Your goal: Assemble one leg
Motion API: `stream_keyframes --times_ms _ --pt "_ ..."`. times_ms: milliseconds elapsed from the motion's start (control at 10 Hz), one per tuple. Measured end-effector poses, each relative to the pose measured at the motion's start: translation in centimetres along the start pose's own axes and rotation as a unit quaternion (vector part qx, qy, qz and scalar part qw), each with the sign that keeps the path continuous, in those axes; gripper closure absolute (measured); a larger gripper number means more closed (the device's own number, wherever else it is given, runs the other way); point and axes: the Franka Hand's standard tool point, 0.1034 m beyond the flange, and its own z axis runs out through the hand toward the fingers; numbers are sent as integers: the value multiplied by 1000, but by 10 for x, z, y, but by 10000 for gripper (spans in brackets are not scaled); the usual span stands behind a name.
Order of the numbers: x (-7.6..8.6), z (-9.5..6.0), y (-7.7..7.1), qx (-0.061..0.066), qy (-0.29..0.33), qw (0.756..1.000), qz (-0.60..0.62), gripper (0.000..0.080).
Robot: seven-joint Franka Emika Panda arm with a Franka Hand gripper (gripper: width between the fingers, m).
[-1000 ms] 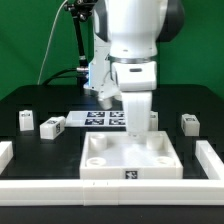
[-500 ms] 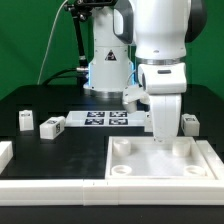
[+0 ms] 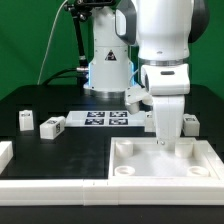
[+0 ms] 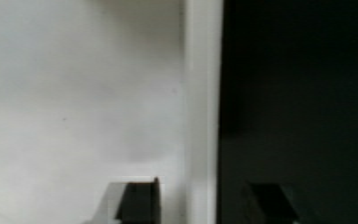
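Tray slid to the exterior view's right; end effector straddles its wall.

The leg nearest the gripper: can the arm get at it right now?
Probably, but not at once: the leg stands uncovered close beside the gripper, whose fingers straddle the tray wall and would have to lift clear first.

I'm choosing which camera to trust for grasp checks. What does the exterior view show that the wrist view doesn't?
Only the exterior view: four legs, the marker board, the arm and the whole white tray-like piece. Only the wrist view: the gripper with its fingertips apart on either side of that piece's wall, a gap on each side. Both: the gripper, the tray-like piece and the black table.
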Motion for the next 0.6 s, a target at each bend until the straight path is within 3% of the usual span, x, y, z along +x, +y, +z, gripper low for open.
stream_keyframes --times_ms 100,200,300,400,600 --pt "0 0 0 0 0 1000 0 331" --pt "0 0 0 0 0 1000 0 331" --pt "0 0 0 0 0 1000 0 213" --pt "-1 0 0 0 0 1000 1 163" --pt "-1 0 0 0 0 1000 1 154"
